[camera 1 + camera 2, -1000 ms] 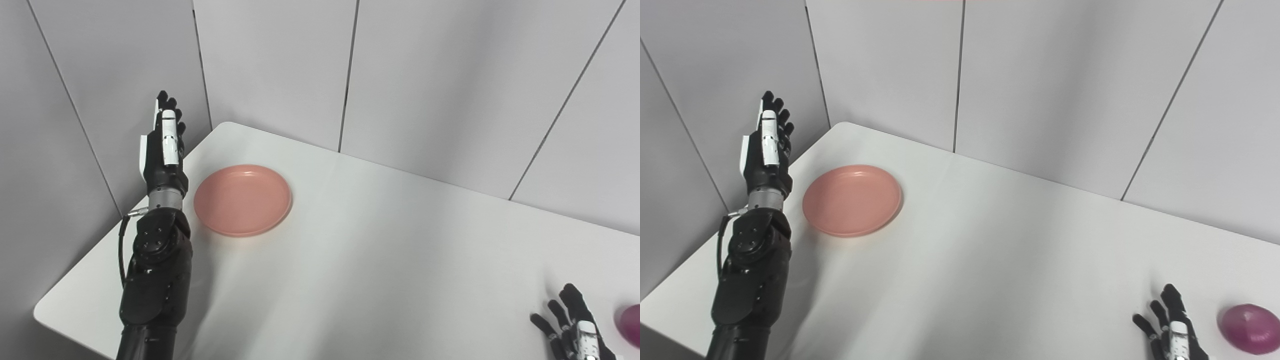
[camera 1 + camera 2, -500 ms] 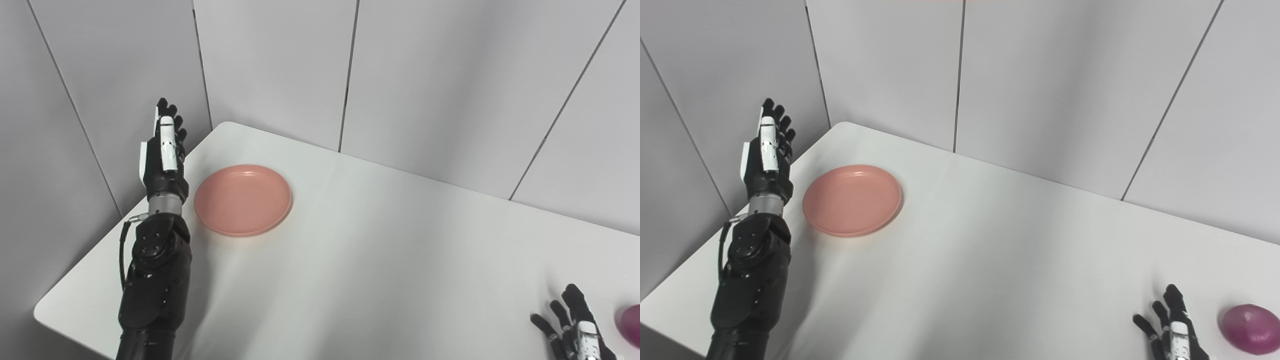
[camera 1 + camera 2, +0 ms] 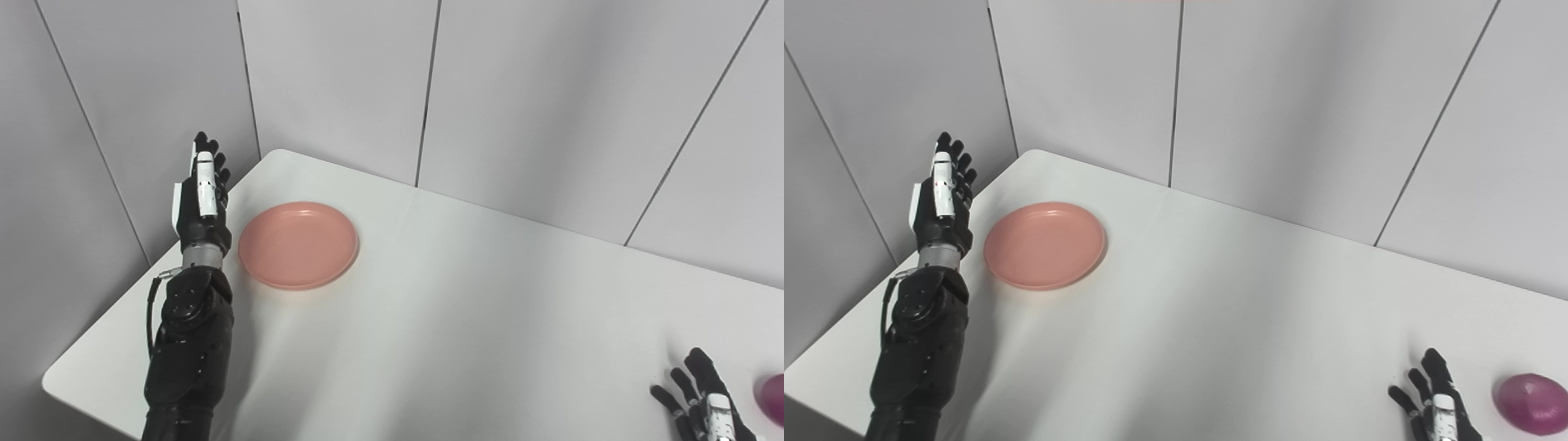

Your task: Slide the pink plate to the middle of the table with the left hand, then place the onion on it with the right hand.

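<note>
The pink plate [image 3: 298, 244] lies flat near the table's far left corner and holds nothing. My left hand [image 3: 201, 190] stands upright just left of the plate, fingers straight and apart, open and empty, not touching it. The purple onion [image 3: 1530, 404] rests on the table at the near right edge. My right hand [image 3: 1433, 404] lies at the bottom right, just left of the onion, fingers spread, open and empty, apart from it.
The white table [image 3: 465, 306] has its left edge close under my left forearm [image 3: 187, 349]. Grey wall panels [image 3: 520, 92] rise right behind the table's far and left edges.
My left hand has sunk lower beside the plate. The plate, the onion and my right hand have stayed put.
</note>
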Available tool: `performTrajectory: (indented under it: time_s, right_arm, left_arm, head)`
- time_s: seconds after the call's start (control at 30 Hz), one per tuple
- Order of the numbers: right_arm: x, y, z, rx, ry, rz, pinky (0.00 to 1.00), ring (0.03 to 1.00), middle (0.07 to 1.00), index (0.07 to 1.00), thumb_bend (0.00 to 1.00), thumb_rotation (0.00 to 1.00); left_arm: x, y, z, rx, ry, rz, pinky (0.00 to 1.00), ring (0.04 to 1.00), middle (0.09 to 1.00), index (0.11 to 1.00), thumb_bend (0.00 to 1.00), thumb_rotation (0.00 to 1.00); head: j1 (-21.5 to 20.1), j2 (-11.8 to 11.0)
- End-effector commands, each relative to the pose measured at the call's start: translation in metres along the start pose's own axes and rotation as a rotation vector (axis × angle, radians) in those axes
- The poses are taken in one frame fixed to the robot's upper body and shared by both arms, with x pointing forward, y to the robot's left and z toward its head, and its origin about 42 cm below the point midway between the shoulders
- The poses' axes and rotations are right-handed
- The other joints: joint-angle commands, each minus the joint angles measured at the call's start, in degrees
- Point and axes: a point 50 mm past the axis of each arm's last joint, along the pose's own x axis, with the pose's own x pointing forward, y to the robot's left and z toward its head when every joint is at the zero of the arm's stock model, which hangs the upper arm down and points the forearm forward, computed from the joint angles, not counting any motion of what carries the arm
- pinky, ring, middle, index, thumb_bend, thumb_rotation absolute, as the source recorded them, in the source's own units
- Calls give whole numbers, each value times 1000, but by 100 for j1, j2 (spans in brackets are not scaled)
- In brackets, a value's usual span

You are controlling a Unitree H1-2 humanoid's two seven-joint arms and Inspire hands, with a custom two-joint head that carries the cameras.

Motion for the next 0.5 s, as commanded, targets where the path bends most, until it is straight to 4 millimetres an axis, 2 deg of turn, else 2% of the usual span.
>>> performTrajectory:
  time_s: [0.0, 0.23, 0.47]
  right_arm:
    - [1, -3, 1, -8, 4, 0, 956, 938, 954, 924, 576, 877]
    - [1, -5, 0, -9, 4, 0, 914, 921, 939, 905, 566, 875]
    - [2, -6, 1, -11, 5, -2, 919, 925, 942, 908, 591, 860]
  left_arm:
    - [10, 0, 14, 9, -52, -7, 1000, 1000, 1000, 986, 409, 1000]
    - [11, 4, 4, 10, -28, -2, 1000, 1000, 1000, 1000, 408, 1000]
    - [12, 5, 1, 24, -24, 7, 1000, 1000, 1000, 997, 376, 1000]
  head:
    - [-4, 13]
    - [9, 21]
    - [14, 21]
